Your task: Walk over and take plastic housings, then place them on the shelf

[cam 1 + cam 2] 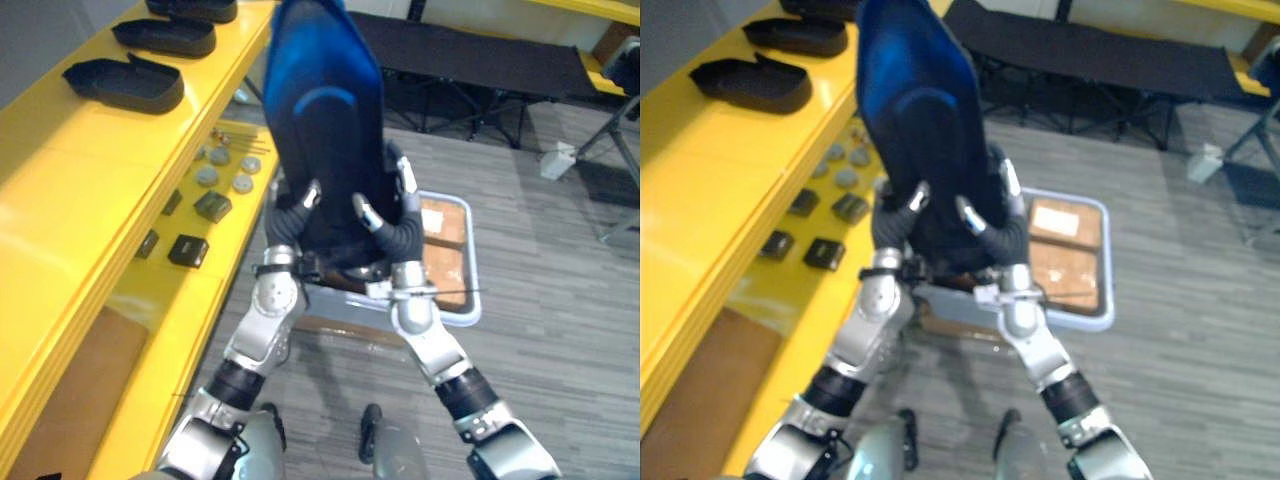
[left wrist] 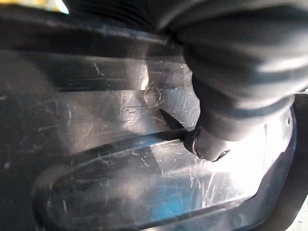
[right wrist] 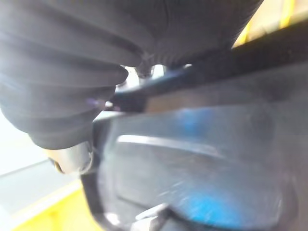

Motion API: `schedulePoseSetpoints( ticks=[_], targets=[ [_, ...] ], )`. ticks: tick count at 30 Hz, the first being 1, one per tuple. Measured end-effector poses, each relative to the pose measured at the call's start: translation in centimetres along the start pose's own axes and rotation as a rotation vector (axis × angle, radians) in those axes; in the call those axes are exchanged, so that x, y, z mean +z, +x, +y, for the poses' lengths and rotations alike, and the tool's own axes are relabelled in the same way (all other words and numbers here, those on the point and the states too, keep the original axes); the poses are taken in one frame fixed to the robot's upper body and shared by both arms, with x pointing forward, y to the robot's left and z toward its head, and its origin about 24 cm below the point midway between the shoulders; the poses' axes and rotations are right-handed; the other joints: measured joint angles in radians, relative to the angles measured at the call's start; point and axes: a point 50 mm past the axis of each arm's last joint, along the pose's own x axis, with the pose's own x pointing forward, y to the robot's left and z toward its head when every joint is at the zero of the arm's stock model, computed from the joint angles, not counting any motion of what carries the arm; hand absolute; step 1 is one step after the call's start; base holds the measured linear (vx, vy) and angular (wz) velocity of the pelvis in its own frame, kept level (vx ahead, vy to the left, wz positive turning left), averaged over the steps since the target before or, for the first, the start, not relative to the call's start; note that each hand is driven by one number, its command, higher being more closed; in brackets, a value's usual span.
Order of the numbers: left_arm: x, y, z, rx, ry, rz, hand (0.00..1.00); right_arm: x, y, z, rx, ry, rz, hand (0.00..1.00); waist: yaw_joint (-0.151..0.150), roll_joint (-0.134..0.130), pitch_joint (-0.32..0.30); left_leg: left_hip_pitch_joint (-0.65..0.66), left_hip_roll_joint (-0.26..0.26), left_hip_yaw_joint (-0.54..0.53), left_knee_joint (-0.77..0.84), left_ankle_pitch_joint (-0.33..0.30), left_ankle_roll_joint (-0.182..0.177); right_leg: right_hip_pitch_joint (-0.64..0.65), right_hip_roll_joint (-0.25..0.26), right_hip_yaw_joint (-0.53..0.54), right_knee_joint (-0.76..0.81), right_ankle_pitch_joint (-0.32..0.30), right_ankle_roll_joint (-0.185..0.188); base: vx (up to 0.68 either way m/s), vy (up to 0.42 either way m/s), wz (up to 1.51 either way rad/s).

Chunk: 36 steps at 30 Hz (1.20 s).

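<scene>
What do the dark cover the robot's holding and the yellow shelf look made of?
The cover: likely hard black plastic, glossy, with fine scratches and blue reflections. The shelf: smooth, shiny yellow coating, perhaps over metal or board; reflections show, base hidden.

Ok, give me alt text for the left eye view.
The left hand and right hand grip a large dark plastic housing beside a yellow shelf, whose top tier carries more housings. Small parts lie on a lower tier.
</scene>
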Motion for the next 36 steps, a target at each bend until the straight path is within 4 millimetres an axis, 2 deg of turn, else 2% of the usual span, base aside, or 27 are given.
schedulePoseSetpoints(
  ticks=[3, 5, 6, 7, 8, 10, 12, 13, 15, 16, 17, 18, 19, 21, 22, 24, 26, 28, 31, 32, 33, 35, 36],
  targets=[
    [0.2, 0.6, 1.4, 0.109, 0.112, -0.04, 1.0, 2.7, 0.9, -1.2, -0.015, 0.056, -0.11, 0.0, -0.009, 0.001, 0.002, 0.002, 0.019, -0.002, 0.038, -0.03, -0.001, 0.022, 0.016, -0.001, -0.009, 0.0, 0.0, 0.02, 0.034, -0.06],
    [-0.4, 1.0, 3.0, 0.201, 0.214, -0.03, 1.0, 5.2, 1.6, -3.5, -0.095, 0.036, -0.244, 0.0, -0.01, 0.001, 0.002, 0.001, 0.031, 0.002, 0.065, -0.051, 0.001, 0.029, 0.028, 0.006, -0.01, 0.0, 0.001, -0.01, 0.07, -0.1],
    [-0.7, 1.0, 3.4, 0.219, 0.238, -0.02, 1.0, 5.8, 1.7, -4.2, -0.123, 0.033, -0.27, 0.0, -0.012, 0.001, 0.003, 0.001, 0.031, 0.002, 0.069, -0.055, 0.0, 0.032, 0.029, 0.007, -0.011, 0.0, 0.002, -0.02, 0.05, -0.03],
    [-1.4, 1.1, 4.1, 0.25, 0.294, 0.005, 1.0, 6.6, 1.8, -5.8, -0.183, 0.03, -0.311, 0.0, -0.016, 0.004, 0.005, 0.001, 0.034, 0.001, 0.08, -0.065, 0.0, 0.039, 0.03, 0.007, -0.014, -0.001, 0.002, -0.02, 0.054, -0.01],
    [-1.7, 1.1, 4.6, 0.264, 0.319, 0.017, 1.0, 7.0, 1.8, -6.6, -0.215, 0.024, -0.326, 0.0, -0.017, 0.005, 0.006, 0.001, 0.036, 0.003, 0.086, -0.068, 0.001, 0.039, 0.031, 0.01, -0.016, -0.002, 0.002, -0.05, 0.086, -0.05],
    [-2.4, 1.0, 6.1, 0.312, 0.38, 0.047, 1.0, 7.8, 1.5, -9.6, -0.338, 0.012, -0.355, 0.0, -0.023, 0.002, 0.024, 0.001, 0.037, 0.009, 0.097, -0.079, 0.0, 0.038, 0.031, 0.021, -0.017, -0.008, 0.004, -0.06, 0.087, -0.12],
    [-2.9, 0.5, 7.8, 0.364, 0.448, 0.055, 1.0, 7.7, 0.1, -12.4, -0.479, -0.001, -0.318, 0.0, -0.024, -0.008, 0.043, -0.008, 0.043, 0.03, 0.098, -0.08, 0.003, 0.016, 0.031, 0.042, -0.02, -0.007, 0.006, -0.05, 0.081, -0.22],
    [-3.0, 0.4, 8.4, 0.384, 0.457, 0.061, 1.0, 7.5, -0.4, -13.1, -0.515, -0.001, -0.303, 0.0, -0.024, -0.007, 0.047, -0.018, 0.048, 0.031, 0.104, -0.082, 0.003, 0.008, 0.037, 0.046, -0.023, -0.005, 0.006, -0.03, 0.061, -0.23],
    [-3.2, 0.2, 9.8, 0.436, 0.472, 0.067, 1.0, 6.8, -3.2, -15.9, -0.679, 0.007, -0.217, 0.0, -0.027, -0.009, 0.079, -0.059, 0.065, 0.031, 0.134, -0.093, 0.001, -0.025, 0.051, 0.054, -0.018, 0.003, 0.001, -0.02, 0.056, -0.13],
    [-3.1, 0.2, 10.2, 0.449, 0.475, 0.063, 1.0, 6.5, -4.0, -16.6, -0.72, 0.01, -0.191, 0.0, -0.028, -0.01, 0.092, -0.065, 0.067, 0.031, 0.137, -0.094, 0.002, -0.031, 0.052, 0.055, -0.016, 0.003, 0.002, 0.01, 0.041, -0.06],
    [-3.1, -0.1, 10.9, 0.475, 0.484, 0.056, 1.0, 5.6, -6.1, -17.9, -0.805, 0.016, -0.122, 0.0, -0.031, -0.014, 0.108, -0.08, 0.069, 0.031, 0.146, -0.095, 0.003, -0.047, 0.053, 0.056, -0.003, 0.004, 0.002, 0.02, 0.026, -0.03],
    [-3.1, -0.3, 11.3, 0.486, 0.482, 0.053, 1.0, 5.1, -7.3, -18.5, -0.843, 0.015, -0.08, 0.0, -0.035, -0.013, 0.109, -0.093, 0.071, 0.03, 0.153, -0.096, 0.005, -0.058, 0.054, 0.056, 0.002, 0.004, 0.005, 0.06, 0.038, -0.05],
    [-3.3, -1.2, 12.5, 0.53, 0.469, 0.042, 1.0, 3.2, -10.9, -19.4, -0.948, 0.019, 0.059, 0.0, -0.046, -0.014, 0.123, -0.108, 0.076, 0.031, 0.168, -0.104, 0.003, -0.075, 0.054, 0.058, 0.022, 0.004, 0.009, 0.06, 0.034, -0.05],
    [-3.4, -1.8, 13.0, 0.55, 0.461, 0.035, 1.0, 1.9, -13.5, -19.5, -0.997, 0.018, 0.162, 0.0, -0.047, -0.015, 0.128, -0.108, 0.077, 0.036, 0.17, -0.11, -0.001, -0.083, 0.052, 0.063, 0.034, -0.005, 0.009, 0.06, 0.023, -0.05],
    [-3.5, -2.5, 13.1, 0.567, 0.424, 0.027, 1.0, 0.3, -16.7, -19.2, -1.048, 0.054, 0.286, 0.0, -0.048, -0.014, 0.129, -0.104, 0.077, 0.036, 0.173, -0.118, -0.007, -0.085, 0.05, 0.064, 0.048, -0.02, 0.01, 0.06, 0.003, -0.02],
    [-3.2, -3.2, 13.2, 0.578, 0.399, -0.006, 1.0, -1.1, -19.6, -18.7, -1.093, 0.089, 0.394, 0.0, -0.048, -0.014, 0.129, -0.1, 0.077, 0.035, 0.177, -0.127, -0.011, -0.087, 0.047, 0.064, 0.072, -0.042, 0.01, 0.06, -0.013, 0.03],
    [-2.6, -4.3, 13.3, 0.58, 0.349, -0.051, 1.0, -1.4, -20.8, -18.0, -1.082, 0.098, 0.416, 0.0, -0.047, -0.013, 0.13, -0.084, 0.068, 0.033, 0.169, -0.135, -0.022, -0.088, 0.038, 0.064, 0.104, -0.07, 0.01, 0.04, -0.031, 0.07],
    [-2.2, -5.5, 13.6, 0.601, 0.315, -0.076, 1.0, -1.2, -20.4, -17.7, -1.026, 0.097, 0.378, 0.0, -0.042, -0.012, 0.13, -0.063, 0.052, 0.032, 0.147, -0.134, -0.023, -0.08, 0.021, 0.063, 0.127, -0.093, 0.008, 0.04, -0.054, 0.13],
    [-0.8, -7.2, 14.5, 0.674, 0.281, -0.135, 1.0, -1.0, -18.2, -16.9, -0.904, 0.056, 0.344, 0.0, -0.018, -0.005, 0.129, -0.036, 0.024, 0.015, 0.098, -0.114, -0.033, -0.065, 0.001, 0.043, 0.13, -0.115, 0.007, 0.05, -0.068, 0.3],
    [-0.2, -7.9, 15.4, 0.707, 0.295, -0.153, 1.0, -1.2, -16.9, -16.5, -0.849, 0.049, 0.33, 0.0, -0.016, 0.005, 0.126, -0.028, 0.011, -0.017, 0.075, -0.101, -0.036, -0.033, -0.01, 0.002, 0.116, -0.12, 0.005, 0.12, -0.123, 0.9],
    [1.0, -8.8, 16.9, 0.768, 0.321, -0.194, 1.0, -1.6, -15.2, -16.0, -0.774, 0.054, 0.323, 0.0, 0.002, 0.018, 0.123, -0.015, -0.004, -0.06, 0.05, -0.081, -0.033, 0.011, -0.018, -0.048, 0.099, -0.121, 0.005, 0.13, -0.122, 0.96],
    [2.1, -9.6, 18.5, 0.836, 0.355, -0.228, 1.0, -1.9, -13.7, -15.5, -0.707, 0.053, 0.324, 0.0, 0.02, 0.034, 0.116, -0.012, -0.013, -0.092, 0.036, -0.07, -0.033, 0.043, -0.023, -0.088, 0.081, -0.121, 0.005, 0.1, -0.068, 0.76],
    [3.2, -10.4, 20.1, 0.902, 0.396, -0.261, 1.0, -2.2, -12.6, -15.1, -0.663, 0.065, 0.32, 0.0, 0.05, 0.051, 0.108, -0.004, -0.027, -0.125, 0.022, -0.062, -0.033, 0.075, -0.027, -0.122, 0.061, -0.121, 0.005, 0.1, -0.026, 0.76]
  ],
)
